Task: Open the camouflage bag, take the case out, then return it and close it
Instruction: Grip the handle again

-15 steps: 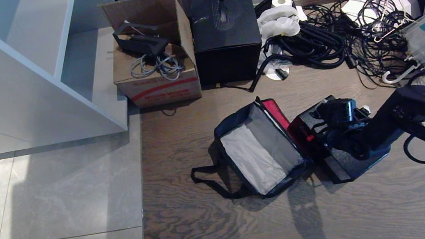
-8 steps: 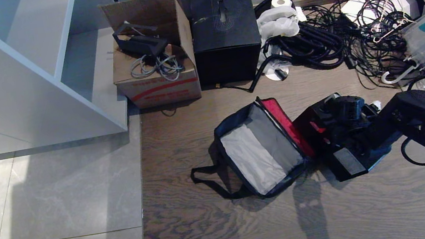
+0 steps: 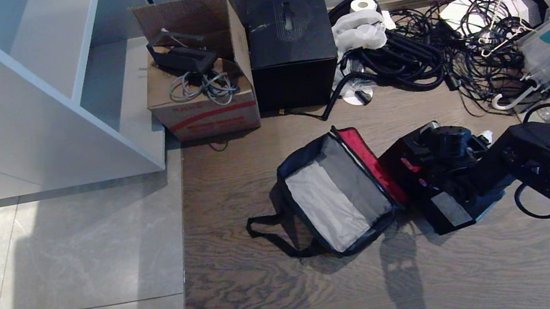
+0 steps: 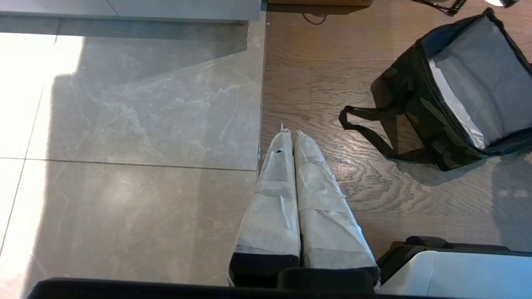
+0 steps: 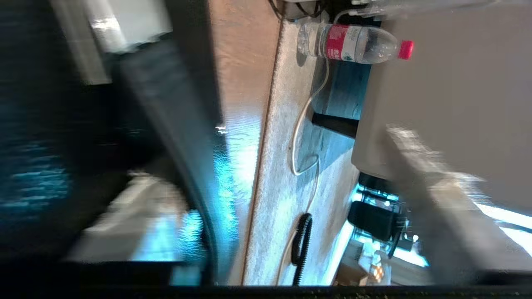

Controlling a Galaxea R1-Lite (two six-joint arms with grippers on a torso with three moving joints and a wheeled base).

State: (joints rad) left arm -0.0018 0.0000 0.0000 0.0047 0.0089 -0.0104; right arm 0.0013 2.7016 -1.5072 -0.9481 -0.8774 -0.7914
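The left gripper (image 4: 291, 137) hangs parked above the seam between pale stone tiles and wood-grain boards, its two white-wrapped fingers (image 4: 272, 195) pressed together with nothing between them.

Farther out on the boards lies the camouflage bag (image 3: 335, 194), soft and boxy, flap thrown wide to show a smooth grey lining and a red inner panel along its right edge. Its long axis runs diagonally, from the near right up toward the far left, and the mouth faces up. A black strap (image 3: 270, 234) loops out from its near left corner.

Just to the bag's right sits the black hard-edged case (image 3: 438, 206), touching the red panel. The right gripper (image 3: 443, 151) is over the case; its fingers stand apart, one blurred on each side of the right wrist view, but whether they grasp the case I cannot tell.

Beyond stand a cardboard carton (image 3: 202, 105) with cables, a matte black box (image 3: 292, 53), and a tangle of black cords (image 3: 424, 56). A clear plastic bottle (image 5: 353, 41) with a red cap lies at the right.
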